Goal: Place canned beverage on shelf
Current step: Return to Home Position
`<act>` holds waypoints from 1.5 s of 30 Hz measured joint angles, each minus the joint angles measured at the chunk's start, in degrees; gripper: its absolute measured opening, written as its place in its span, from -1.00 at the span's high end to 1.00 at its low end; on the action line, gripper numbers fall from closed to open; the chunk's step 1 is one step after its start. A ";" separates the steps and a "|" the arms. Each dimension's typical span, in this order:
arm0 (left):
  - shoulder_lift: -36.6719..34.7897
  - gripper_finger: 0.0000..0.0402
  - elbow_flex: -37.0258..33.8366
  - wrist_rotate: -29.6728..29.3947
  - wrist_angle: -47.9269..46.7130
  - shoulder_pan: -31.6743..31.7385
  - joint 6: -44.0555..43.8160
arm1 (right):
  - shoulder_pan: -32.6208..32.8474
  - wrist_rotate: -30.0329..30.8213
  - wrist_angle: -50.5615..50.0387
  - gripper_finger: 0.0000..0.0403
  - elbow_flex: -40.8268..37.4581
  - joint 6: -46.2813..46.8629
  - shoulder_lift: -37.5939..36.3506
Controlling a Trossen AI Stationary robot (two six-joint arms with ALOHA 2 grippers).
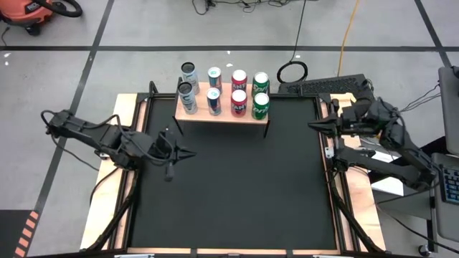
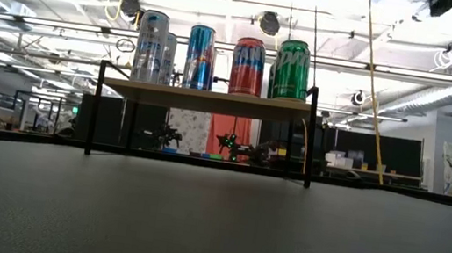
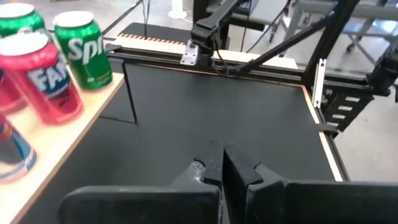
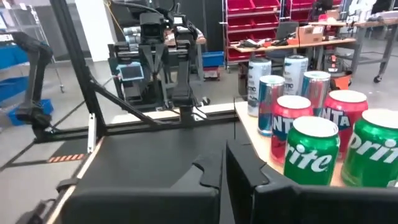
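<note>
At the far edge of your bench (image 1: 237, 193), the shelf (image 1: 224, 118) carried eight cans (image 1: 223, 92) in four pairs: silver, blue, red, green. Your left pincer (image 1: 191, 152) hung above the bench's left side, fingers pressed together on nothing. Your right pincer (image 1: 311, 127) sat at the right edge, likewise closed and empty.
</note>
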 joint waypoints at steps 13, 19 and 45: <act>-10.41 1.00 -18.04 -5.00 14.00 0.02 1.05 | 2.70 5.04 4.90 1.00 -10.06 -2.99 0.02; -10.74 1.00 -21.55 -4.89 16.70 0.01 1.07 | 5.48 8.95 10.23 1.00 -15.93 2.91 0.02; -11.46 1.00 -42.27 -3.00 42.78 -5.55 10.04 | 21.79 23.14 47.36 1.00 -43.29 -0.78 0.01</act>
